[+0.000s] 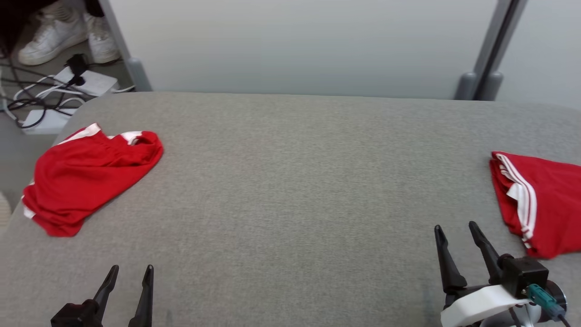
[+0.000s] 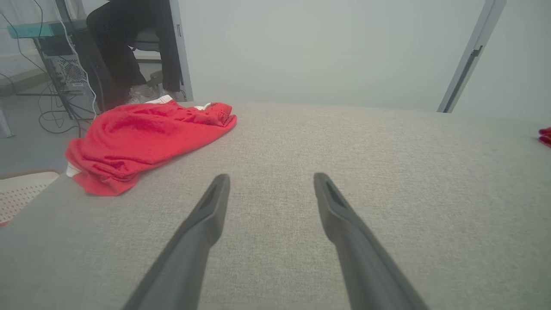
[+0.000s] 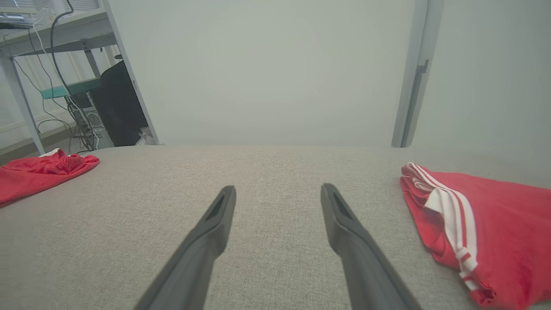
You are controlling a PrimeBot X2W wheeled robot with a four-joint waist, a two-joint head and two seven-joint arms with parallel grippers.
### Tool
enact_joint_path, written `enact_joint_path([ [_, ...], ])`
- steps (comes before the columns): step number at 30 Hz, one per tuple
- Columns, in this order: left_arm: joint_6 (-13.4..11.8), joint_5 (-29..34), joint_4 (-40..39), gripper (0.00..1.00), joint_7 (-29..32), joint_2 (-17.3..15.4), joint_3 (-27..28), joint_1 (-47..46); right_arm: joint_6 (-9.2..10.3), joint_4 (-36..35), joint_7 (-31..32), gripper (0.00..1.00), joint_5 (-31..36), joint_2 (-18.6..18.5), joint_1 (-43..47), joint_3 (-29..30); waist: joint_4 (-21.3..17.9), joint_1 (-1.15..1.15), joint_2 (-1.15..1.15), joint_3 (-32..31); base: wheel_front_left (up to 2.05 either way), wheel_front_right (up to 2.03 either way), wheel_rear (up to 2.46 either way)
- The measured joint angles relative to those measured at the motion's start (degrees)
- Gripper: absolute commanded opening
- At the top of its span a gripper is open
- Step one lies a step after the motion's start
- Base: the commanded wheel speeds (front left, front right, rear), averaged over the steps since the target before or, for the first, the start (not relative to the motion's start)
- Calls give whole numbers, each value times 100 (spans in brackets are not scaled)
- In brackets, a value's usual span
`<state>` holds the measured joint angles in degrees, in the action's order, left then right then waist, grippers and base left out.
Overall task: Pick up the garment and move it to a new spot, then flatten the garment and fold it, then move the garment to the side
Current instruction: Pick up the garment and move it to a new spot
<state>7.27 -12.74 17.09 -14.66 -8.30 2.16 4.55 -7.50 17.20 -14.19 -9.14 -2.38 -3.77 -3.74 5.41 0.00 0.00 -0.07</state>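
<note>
Jaws on your left gripper and right gripper both sit wide apart and empty, so I'd say you're at the pick-up step, with the crumpled red garment off at the left edge of the worktop, needing a leftward reach first.

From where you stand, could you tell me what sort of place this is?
Probably a lab or office test bay: a grey padded table with a left garment and right garment, pale partition behind, and cables and a computer tower on the floor.
</note>
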Motion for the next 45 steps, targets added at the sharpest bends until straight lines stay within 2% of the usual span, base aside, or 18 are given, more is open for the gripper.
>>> enact_joint_path([
  [16, 0, -181, 208, 100, 0, -163, 40, -58, 0, 200, -2, 100, 0, -7, -219, -338, 1449, 0, 0, 272, 0, 0, 0],
  [17, 0, -200, 271, 100, 0, -162, 27, -168, 0, 252, -3, 100, 1, -8, -286, -415, 1790, 0, 0, 304, 0, 0, 0],
  [22, 0, -213, 354, 100, 0, -171, 24, -188, 0, 339, -3, 100, 1, -9, -372, -453, 2108, 0, 0, 338, 0, 0, 0],
  [32, 0, -614, 514, 100, 0, -269, -9, -301, 0, 388, -3, 100, 1, -14, -455, -572, 1940, 0, 0, 477, 0, 0, 0],
  [38, 0, -1178, 824, 100, -1, -743, -393, -780, 0, 368, -3, 100, 2, -20, -524, -588, 1758, 0, 0, 647, 0, 0, 0],
  [45, 0, -1875, 1350, 100, 0, -1486, -1081, -1719, 0, 343, -3, 100, 11, -23, -653, -633, 1530, 0, 0, 931, 0, 0, 0],
])
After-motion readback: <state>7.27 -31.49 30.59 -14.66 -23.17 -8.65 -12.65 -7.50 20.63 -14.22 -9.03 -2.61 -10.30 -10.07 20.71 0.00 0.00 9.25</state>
